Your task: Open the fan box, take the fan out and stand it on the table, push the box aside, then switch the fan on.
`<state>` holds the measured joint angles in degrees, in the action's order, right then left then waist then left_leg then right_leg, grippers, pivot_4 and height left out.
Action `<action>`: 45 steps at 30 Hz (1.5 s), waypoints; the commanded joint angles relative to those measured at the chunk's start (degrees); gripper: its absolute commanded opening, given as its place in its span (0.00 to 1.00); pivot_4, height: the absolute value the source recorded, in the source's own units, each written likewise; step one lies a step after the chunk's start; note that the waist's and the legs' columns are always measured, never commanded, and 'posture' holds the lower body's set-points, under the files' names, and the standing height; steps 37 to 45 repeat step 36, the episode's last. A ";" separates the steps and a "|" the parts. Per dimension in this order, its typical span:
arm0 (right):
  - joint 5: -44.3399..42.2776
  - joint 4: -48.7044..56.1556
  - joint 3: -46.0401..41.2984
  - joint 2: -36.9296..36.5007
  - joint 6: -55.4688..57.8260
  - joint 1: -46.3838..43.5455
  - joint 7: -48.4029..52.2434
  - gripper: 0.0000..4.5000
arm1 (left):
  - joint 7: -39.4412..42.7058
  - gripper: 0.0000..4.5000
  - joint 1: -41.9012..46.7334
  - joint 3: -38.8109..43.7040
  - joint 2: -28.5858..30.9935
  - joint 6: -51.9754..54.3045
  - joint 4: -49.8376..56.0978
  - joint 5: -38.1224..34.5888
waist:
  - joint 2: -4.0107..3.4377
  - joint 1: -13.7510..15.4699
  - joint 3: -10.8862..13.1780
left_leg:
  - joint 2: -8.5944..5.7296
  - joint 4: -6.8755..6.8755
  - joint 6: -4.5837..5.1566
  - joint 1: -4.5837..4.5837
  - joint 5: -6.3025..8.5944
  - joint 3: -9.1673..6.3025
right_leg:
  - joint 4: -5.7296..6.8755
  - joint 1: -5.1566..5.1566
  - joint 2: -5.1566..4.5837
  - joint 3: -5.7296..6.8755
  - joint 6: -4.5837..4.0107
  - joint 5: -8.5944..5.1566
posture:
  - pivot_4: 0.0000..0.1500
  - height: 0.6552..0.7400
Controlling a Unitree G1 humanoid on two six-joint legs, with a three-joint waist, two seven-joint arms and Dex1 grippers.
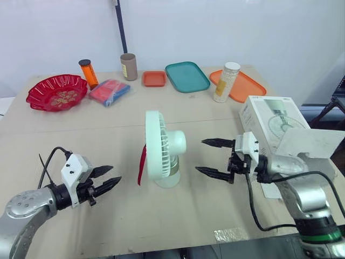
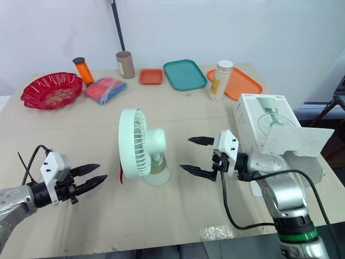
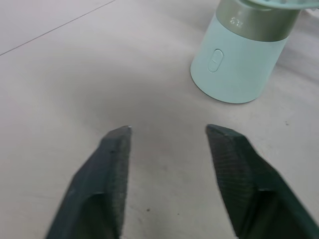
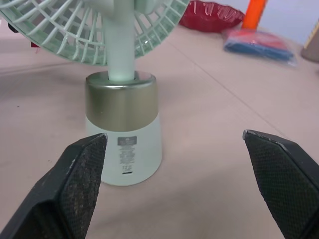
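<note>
The light, top-heavy fan [image 1: 161,145] likely tips easily, so steady its base [image 4: 123,144] when pressing the button [image 3: 217,59], with the left gripper [image 1: 115,174] and right gripper [image 1: 200,155] both spread apart.

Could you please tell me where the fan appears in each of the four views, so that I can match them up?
Left eye view: the fan stands upright mid-table, near the picture's centre.
Right eye view: same spot, slightly left of centre.
Left wrist view: its pale base, ahead of the left gripper.
Right wrist view: base and grille, ahead of the right gripper.
Shared landmark: the gold band above the base.
</note>
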<state>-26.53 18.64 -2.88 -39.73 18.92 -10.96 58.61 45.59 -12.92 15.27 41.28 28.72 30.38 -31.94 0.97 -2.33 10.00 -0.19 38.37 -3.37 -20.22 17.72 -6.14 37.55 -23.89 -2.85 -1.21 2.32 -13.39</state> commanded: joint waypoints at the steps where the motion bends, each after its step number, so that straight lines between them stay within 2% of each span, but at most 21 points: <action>1: -3.12 9.11 -4.55 -3.17 7.05 3.55 -4.21 1.00 | 1.18 0.87 -1.58 1.73 0.52 -0.85 1.50 -0.78 | 0.00 0.10 0.00 | 0.00 0.00 0.03 -0.01 0.02 0.00 | -0.02 0.00 0.00 0.00 0.01 -0.01 | 1.00 0.83; 3: -4.56 12.35 -6.06 -4.63 10.95 5.49 -6.04 1.00 | 1.84 0.99 -2.95 2.51 0.92 -0.71 2.05 -1.13 | 0.00 0.11 0.00 | 0.00 0.00 0.04 -0.01 0.02 0.01 | -0.05 0.00 0.00 0.00 0.01 -0.01 | 1.00 0.83; 9: -7.47 18.68 -11.89 -6.35 18.24 11.66 -11.27 1.00 | 3.15 0.99 -9.06 5.41 0.93 -0.63 5.19 -2.26 | 0.03 0.20 -0.01 | 0.01 0.02 0.07 0.03 0.04 0.00 | -0.09 0.08 0.02 0.00 0.04 -0.03 | 1.00 0.83; 17: -5.32 20.58 -18.72 -7.30 14.42 19.17 -11.28 1.00 | 5.04 0.99 -15.93 8.90 0.80 -5.28 5.41 1.19 | 0.02 0.42 -0.01 | 0.01 0.01 0.14 0.13 0.08 -0.04 | -0.30 0.38 0.05 0.02 0.14 -0.11 | 1.00 0.83; 22: -3.89 18.02 -20.70 -7.75 14.12 19.61 -12.28 1.00 | 5.19 0.99 -15.50 10.95 0.32 -8.81 3.48 2.88 | 0.01 0.42 -0.02 | 0.02 0.01 0.19 0.12 0.10 -0.03 | -0.34 0.60 0.08 0.02 0.16 -0.19 | 1.00 0.83; 27: -3.23 16.63 -22.39 -9.05 10.35 20.95 -8.93 1.00 | 7.12 0.99 -17.77 10.62 -0.60 -16.61 0.97 7.18 | 0.01 0.38 -0.02 | 0.02 0.01 0.39 0.10 0.22 0.01 | -0.40 0.58 0.07 -0.03 0.16 -0.26 | 1.00 0.83; 45: -3.31 16.23 -21.41 -8.51 10.01 20.16 -9.10 1.00 | 6.06 0.99 -15.41 9.89 -0.62 -17.52 -1.08 8.92 | 0.00 0.62 -0.03 | 0.02 0.02 0.39 0.15 0.22 0.00 | -0.39 0.63 0.07 -0.02 0.16 -0.25 | 1.00 0.83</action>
